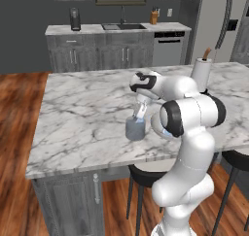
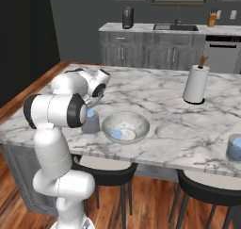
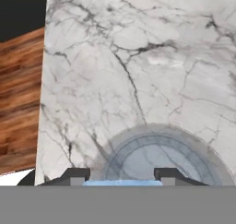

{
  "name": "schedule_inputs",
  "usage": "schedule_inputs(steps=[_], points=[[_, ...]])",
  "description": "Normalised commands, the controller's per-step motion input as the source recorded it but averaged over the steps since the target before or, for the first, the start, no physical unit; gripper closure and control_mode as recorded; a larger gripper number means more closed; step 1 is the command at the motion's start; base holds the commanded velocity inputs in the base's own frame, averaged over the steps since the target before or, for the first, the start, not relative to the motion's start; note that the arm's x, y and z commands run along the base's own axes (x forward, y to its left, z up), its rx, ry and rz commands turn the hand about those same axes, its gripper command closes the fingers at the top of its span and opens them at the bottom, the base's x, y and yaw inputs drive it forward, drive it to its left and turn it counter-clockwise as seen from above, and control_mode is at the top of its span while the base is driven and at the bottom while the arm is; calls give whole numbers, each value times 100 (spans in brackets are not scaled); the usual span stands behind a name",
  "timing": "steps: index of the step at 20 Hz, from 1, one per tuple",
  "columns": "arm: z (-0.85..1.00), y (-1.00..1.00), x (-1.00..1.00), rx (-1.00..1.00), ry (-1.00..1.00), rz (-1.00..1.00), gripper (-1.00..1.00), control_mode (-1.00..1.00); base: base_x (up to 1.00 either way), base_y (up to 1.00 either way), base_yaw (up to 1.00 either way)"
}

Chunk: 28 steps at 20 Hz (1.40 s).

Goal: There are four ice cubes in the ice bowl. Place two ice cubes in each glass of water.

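Ice cube point(image 3: 122, 183), pale blue, sits pinched between the two dark fingertips point(image 3: 76, 174) of the gripper point(image 3: 122, 178), which is clenched on it directly over the mouth of a glass of water point(image 3: 159, 158). In the left base view that glass point(image 1: 135, 128) stands on the marble counter point(image 1: 87, 109) close to the near edge, with the gripper point(image 1: 139, 114) pointing down at its rim. From the right side the same glass point(image 2: 90, 121) is partly hidden behind the arm's elbow, just beside the ice bowl point(image 2: 125, 127). The bowl rests near the counter's front edge, and one more ice cube point(image 2: 117, 134) shows inside it toward its near wall; how many others lie there is hard to tell.

A second glass point(image 2: 234, 148) stands at the far right end of the counter, close to its front edge and well apart from the bowl, with something pale blue inside. A paper towel roll point(image 2: 196, 84) stands upright further back on the counter, apart from everything else.

Broad bare marble stretches beyond and to the left of the nearer glass. Black stools point(image 2: 110, 174) tuck under the counter's front overhang, and wooden floor point(image 1: 19, 133) runs past its left end.
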Motion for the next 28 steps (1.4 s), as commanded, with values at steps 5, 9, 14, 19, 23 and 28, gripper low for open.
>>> schedule_inputs(steps=[5,9,14,19,23,28], points=[[-2,0,31,0,0,10,100,-100,0,0,0],[-13,0,21,0,0,9,100,-100,0,0,0],[-24,0,7,-1,0,7,100,-100,0,0,0],[-29,0,0,-2,0,5,100,-100,0,0,0],[-14,0,-8,-1,0,5,100,-100,0,0,0],[-4,0,-46,-1,0,5,-100,-100,0,0,0]])
